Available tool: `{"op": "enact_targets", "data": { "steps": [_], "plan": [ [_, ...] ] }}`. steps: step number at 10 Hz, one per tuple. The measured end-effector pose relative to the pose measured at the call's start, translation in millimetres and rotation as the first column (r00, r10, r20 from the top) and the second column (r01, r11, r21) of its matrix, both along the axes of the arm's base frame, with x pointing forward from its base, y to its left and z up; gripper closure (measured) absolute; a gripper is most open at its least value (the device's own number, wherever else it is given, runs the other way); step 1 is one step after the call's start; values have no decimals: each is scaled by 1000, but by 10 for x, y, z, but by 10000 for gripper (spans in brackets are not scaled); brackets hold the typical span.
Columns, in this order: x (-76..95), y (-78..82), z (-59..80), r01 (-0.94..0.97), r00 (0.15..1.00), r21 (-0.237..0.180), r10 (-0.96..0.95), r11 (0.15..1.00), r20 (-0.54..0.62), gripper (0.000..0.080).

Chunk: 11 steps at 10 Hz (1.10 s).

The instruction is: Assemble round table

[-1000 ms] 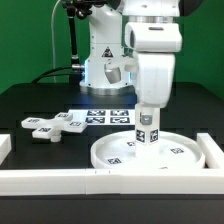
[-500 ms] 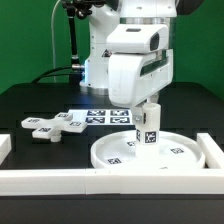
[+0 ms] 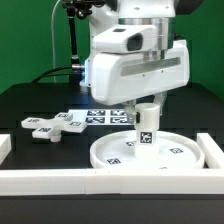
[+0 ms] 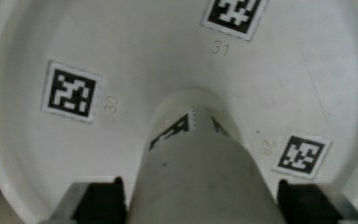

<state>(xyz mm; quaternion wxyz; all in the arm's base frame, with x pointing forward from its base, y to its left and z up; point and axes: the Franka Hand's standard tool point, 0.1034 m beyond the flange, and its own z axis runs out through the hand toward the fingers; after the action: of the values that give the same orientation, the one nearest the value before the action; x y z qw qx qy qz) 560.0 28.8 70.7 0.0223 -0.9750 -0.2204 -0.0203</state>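
Note:
The large rimmed round disc (image 3: pixel 165 155) lies flat on the table at the exterior view's right. The short cylindrical leg (image 3: pixel 146 128) stands upright at its middle, tags facing the camera. My gripper (image 3: pixel 146 108) comes down from above and is shut on the leg's upper part. In the wrist view the leg (image 4: pixel 202 150) runs between the two dark fingers (image 4: pixel 101 200), which press on both its sides, with the disc (image 4: pixel 87 40) and its tags below. The flat cross-shaped foot (image 3: pixel 55 126) lies on the table at the exterior view's left, apart from the gripper.
The marker board (image 3: pixel 100 117) lies behind the disc near the robot base (image 3: pixel 100 70). White rail bars run along the front (image 3: pixel 60 180) and at the exterior view's right (image 3: pixel 213 150), close to the disc's rim.
The hand has turned about its vertical axis while staying over the leg, and its wide side now faces the camera. The leg stays upright on the disc.

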Motion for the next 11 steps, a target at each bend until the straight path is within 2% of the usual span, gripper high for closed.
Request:
{"op": "enact_targets", "data": {
  "steps": [1, 3, 9, 10, 11],
  "plan": [
    [-1, 9, -5, 133, 991, 20, -133, 991, 1, 384],
    [2, 49, -3, 394, 919, 45, -393, 918, -18, 384],
    [5, 76, -2, 715, 699, 48, -712, 698, -59, 384],
    [5, 76, -3, 767, 641, 49, -764, 640, -70, 384],
    [14, 76, -2, 855, 518, 58, -851, 515, -88, 384]
  ]
}}
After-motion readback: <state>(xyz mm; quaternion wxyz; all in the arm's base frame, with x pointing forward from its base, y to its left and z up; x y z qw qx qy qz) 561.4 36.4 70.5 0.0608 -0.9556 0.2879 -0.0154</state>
